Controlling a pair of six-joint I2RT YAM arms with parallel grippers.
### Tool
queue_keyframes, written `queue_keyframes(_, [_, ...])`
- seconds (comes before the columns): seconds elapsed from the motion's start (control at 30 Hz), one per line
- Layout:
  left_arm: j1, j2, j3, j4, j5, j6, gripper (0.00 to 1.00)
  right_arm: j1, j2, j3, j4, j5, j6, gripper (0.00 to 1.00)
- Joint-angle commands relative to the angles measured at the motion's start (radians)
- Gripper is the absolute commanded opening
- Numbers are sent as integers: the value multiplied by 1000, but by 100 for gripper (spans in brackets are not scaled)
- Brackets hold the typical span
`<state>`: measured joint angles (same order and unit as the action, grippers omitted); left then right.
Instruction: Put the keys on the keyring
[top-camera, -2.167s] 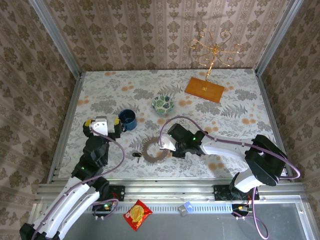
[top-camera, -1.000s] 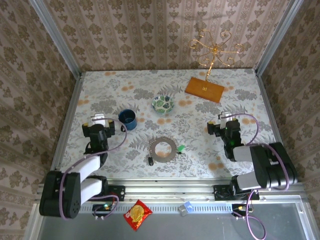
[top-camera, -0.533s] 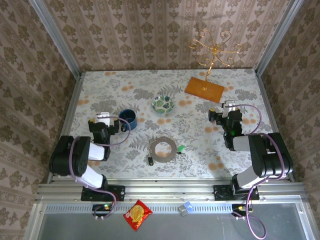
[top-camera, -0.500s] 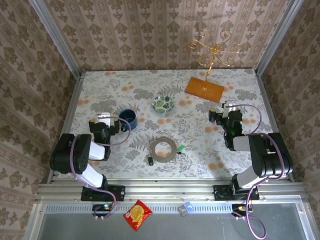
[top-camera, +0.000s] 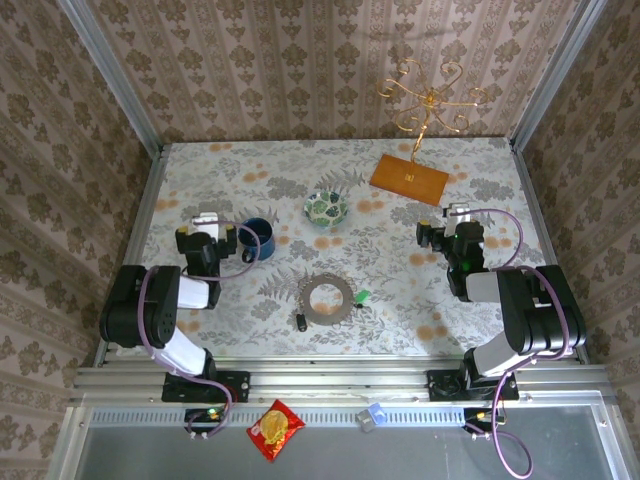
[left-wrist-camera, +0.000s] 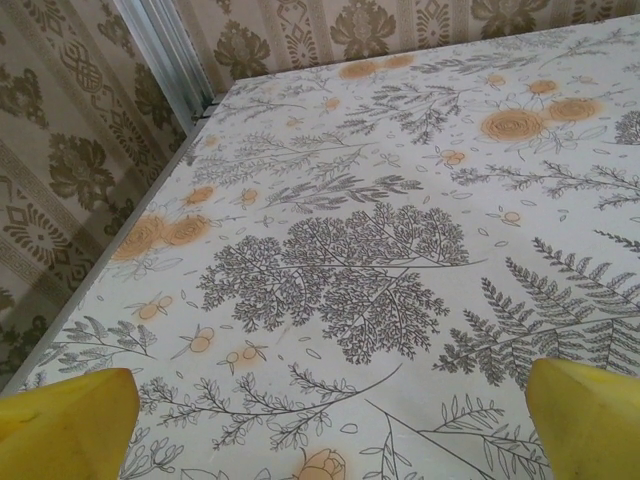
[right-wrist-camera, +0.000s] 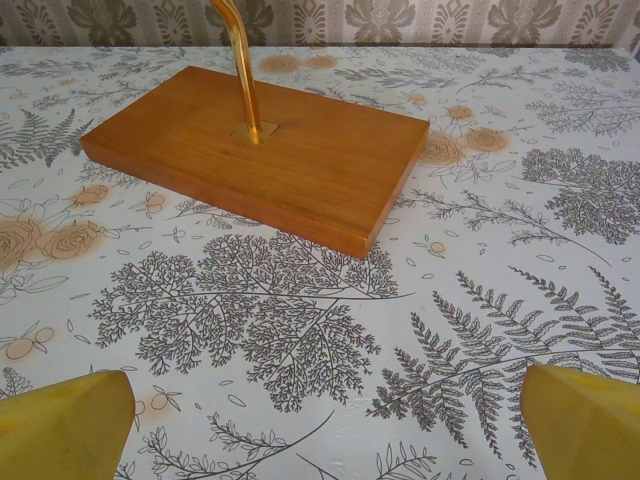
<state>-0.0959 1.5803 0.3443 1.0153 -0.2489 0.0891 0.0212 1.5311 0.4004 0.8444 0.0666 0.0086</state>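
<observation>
The small green-headed key and small black-headed key are seen beside the flat grey metal keyring, apparently unattached, with the left gripper and right gripper opened wide and empty.

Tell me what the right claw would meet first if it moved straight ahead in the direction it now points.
Most likely the wooden base of the gold stand, lying ahead and slightly left. The open right claw might pass over it; its height is unclear.
</observation>
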Motion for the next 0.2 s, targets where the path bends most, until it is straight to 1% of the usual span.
queue_keyframes(0.0, [34, -16, 35, -59, 63, -28, 100, -4, 1, 12, -2, -13, 21, 100])
queue_keyframes(0.17, [42, -18, 32, -57, 78, -29, 100, -4, -1, 13, -2, -14, 21, 100])
